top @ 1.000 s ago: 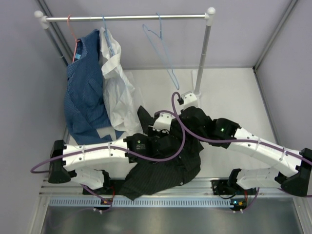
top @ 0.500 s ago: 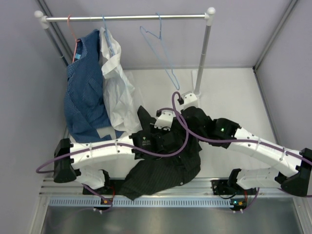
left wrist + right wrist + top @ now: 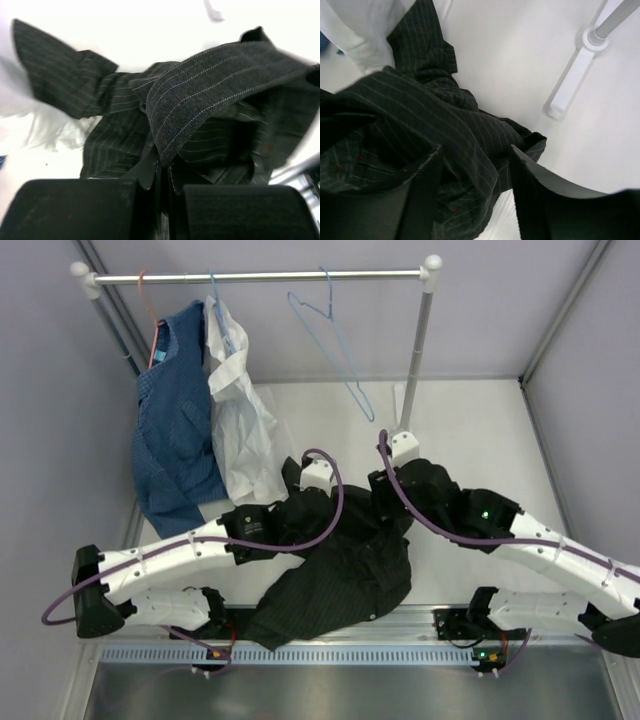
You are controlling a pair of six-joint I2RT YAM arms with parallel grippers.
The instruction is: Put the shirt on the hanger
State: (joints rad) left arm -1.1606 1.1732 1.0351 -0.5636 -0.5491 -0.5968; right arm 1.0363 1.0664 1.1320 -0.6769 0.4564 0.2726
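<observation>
The black pinstriped shirt (image 3: 345, 575) lies crumpled on the white table between my two arms. My left gripper (image 3: 316, 492) is at the shirt's far left part. In the left wrist view it (image 3: 165, 172) is shut on a raised fold of the shirt (image 3: 210, 90). My right gripper (image 3: 392, 480) rests over the shirt's far right part. In the right wrist view it (image 3: 475, 167) is open, with shirt cloth (image 3: 445, 125) lying loose between the fingers. The light-blue wire hanger (image 3: 338, 340) hangs bare on the rail, beyond both grippers.
A blue patterned garment (image 3: 175, 430) on an orange-red hanger (image 3: 148, 300) and a white shirt (image 3: 240, 410) hang at the left of the rail (image 3: 260, 277). The rack's post (image 3: 418, 350) and foot (image 3: 570, 85) stand just beyond my right gripper. Walls close both sides.
My left gripper has shut on a fold of the shirt. My right gripper has opened and let go of the cloth.
</observation>
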